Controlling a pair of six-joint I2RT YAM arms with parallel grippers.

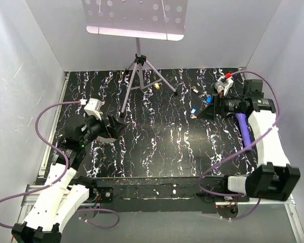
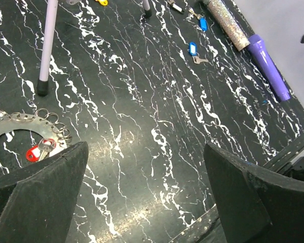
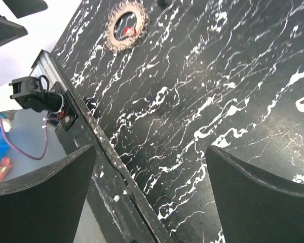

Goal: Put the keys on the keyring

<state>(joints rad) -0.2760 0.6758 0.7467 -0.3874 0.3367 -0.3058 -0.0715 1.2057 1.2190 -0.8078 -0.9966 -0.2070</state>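
The keyring (image 2: pixel 15 120), a grey jagged metal loop, lies at the left edge of the left wrist view. A red-headed key (image 2: pixel 39 150) rests inside it, right beside my left finger. From the right wrist view the keyring (image 3: pixel 125 23) shows far off. A blue key (image 1: pixel 192 111) lies just left of my right gripper (image 1: pixel 213 107). Another blue key (image 1: pixel 209 99) and a yellow key (image 1: pixel 157 86) lie farther back. My left gripper (image 2: pixel 146 152) is open over bare table. My right gripper (image 3: pixel 151 152) is open too, with nothing between its fingers.
A music stand's tripod (image 1: pixel 138 66) stands at the back centre, one leg (image 2: pixel 46 45) near the keyring. A glittery tube (image 2: pixel 225 23) and a purple pen (image 2: pixel 268 66) lie along the right side. The table's front edge (image 3: pixel 106 152) runs well away from my right gripper.
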